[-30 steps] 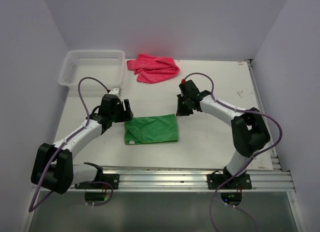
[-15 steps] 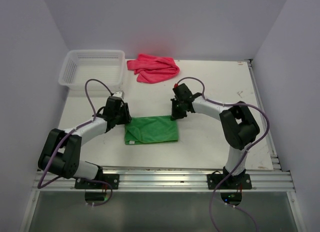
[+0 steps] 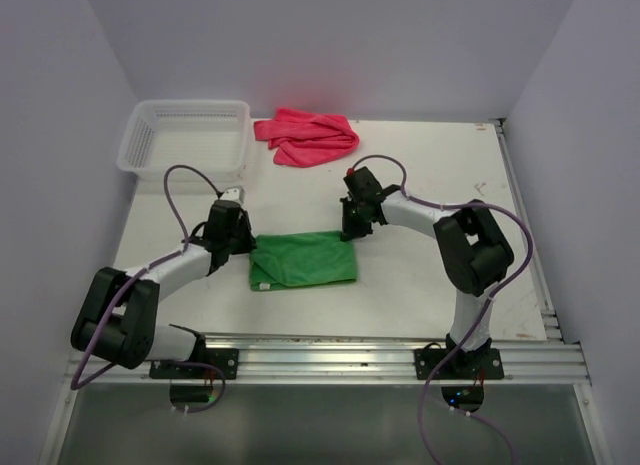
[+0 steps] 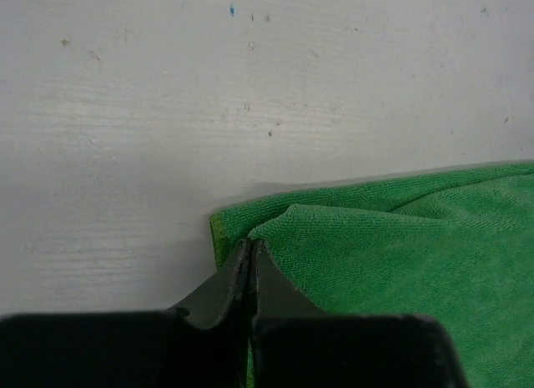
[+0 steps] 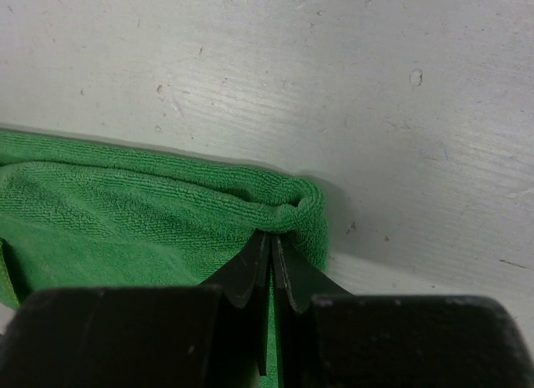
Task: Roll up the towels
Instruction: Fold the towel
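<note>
Change: both arms have closed in on the green towel [image 3: 305, 260]. A second ago they stood off its two ends with the jaws apart. Now the left gripper [image 3: 247, 245] sits at the towel's far-left corner and the right gripper [image 3: 352, 231] at its far-right corner.

Left wrist view: jaws pressed together, tips meeting on the puckered corner of the upper layer, so clamped on green cloth. Right wrist view is the same: jaws together on the bunched folded edge at the corner.

Meaning for the task, as a judgement: grasp made on both far corners and rolling not yet begun. The towel is flat, with no turn in it. The next move likely opens the left gripper again. Risk: the left pinch looks thin, maybe the top layer only, so it could slip or peel the layers apart.

Where things are: the green towel lies mid-table [image 3: 430, 285] between the arms, a folded rectangle with its long side left to right. The pink towel [image 3: 305, 137] lies crumpled at the far edge, just beside the basket [image 3: 140, 145], untouched and well apart from both grippers.

Counts:
- Towels: two, one green and one pink
- Basket: one, white mesh, nothing visible inside
- Arms: two
- Rolled towels: none yet
</note>
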Available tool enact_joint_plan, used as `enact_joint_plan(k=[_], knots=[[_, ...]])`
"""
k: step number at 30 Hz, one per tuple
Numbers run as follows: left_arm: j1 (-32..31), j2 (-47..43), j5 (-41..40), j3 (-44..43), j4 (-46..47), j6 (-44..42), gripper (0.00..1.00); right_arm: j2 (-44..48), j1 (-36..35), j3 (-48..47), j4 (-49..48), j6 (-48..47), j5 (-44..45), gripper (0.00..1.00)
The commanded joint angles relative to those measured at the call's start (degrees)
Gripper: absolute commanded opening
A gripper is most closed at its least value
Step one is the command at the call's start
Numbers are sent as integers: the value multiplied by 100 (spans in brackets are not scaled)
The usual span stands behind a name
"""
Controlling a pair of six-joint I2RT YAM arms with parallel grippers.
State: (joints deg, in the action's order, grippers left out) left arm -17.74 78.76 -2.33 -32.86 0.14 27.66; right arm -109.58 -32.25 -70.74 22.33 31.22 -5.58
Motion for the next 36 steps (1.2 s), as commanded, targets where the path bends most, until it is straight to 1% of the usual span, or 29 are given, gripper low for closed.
enact_joint_plan(k=[1, 4, 6, 10, 15, 16, 17, 18, 20, 22, 23, 25, 27, 31, 32, 34, 36], knots=[[33, -396, -521, 8, 39, -76, 0, -248, -1, -107, -18, -151, 233, 5], [33, -581, -733, 95, 56, -147, 0, -327, -1, -177, 17, -239, 251, 5], [33, -467, -830, 131, -5, -86, 0, -354, -1, -195, 52, -257, 251, 5], [33, -213, -769, 280, 91, 11, 0, -415, -1, -212, 61, -275, 260, 5], [33, 69, -831, 254, 65, 108, 1, -476, -1, -265, 79, -327, 251, 5], [33, 60, -831, 245, 82, 117, 7, -485, -1, -265, 70, -336, 225, 5], [33, 60, -822, 245, 91, 117, 16, -477, -1, -265, 18, -345, 198, 5], [33, 26, -813, 219, 91, 117, 29, -477, -1, -256, 9, -345, 137, 6], [33, -88, -769, 149, 48, 126, 43, -450, -1, -265, -35, -354, 75, 6], [33, -220, -752, 44, -5, 134, 48, -407, -1, -300, -44, -362, -13, 6], [33, -377, -752, -9, -232, 160, 53, -398, -1, -309, -36, -371, -30, 6], [33, -598, -699, -123, -356, 178, 56, -371, -1, -318, -53, -398, -65, 6], [25, -1002, -655, -142, -515, 248, 57, -345, -1, -326, -18, -415, -65, 6], [-72, -1696, -462, 77, -647, 450, 59, -327, -1, -283, -44, -433, -109, 7], [-176, -1871, -427, 130, -621, 512, 59, -318, -1, -274, -44, -433, -110, 7], [-370, -1952, -409, 245, -594, 556, 61, -336, -1, -256, -62, -424, -118, 7], [-809, -1847, -610, 254, -664, 600, 61, -353, -1, -256, -53, -433, -110, 7]])
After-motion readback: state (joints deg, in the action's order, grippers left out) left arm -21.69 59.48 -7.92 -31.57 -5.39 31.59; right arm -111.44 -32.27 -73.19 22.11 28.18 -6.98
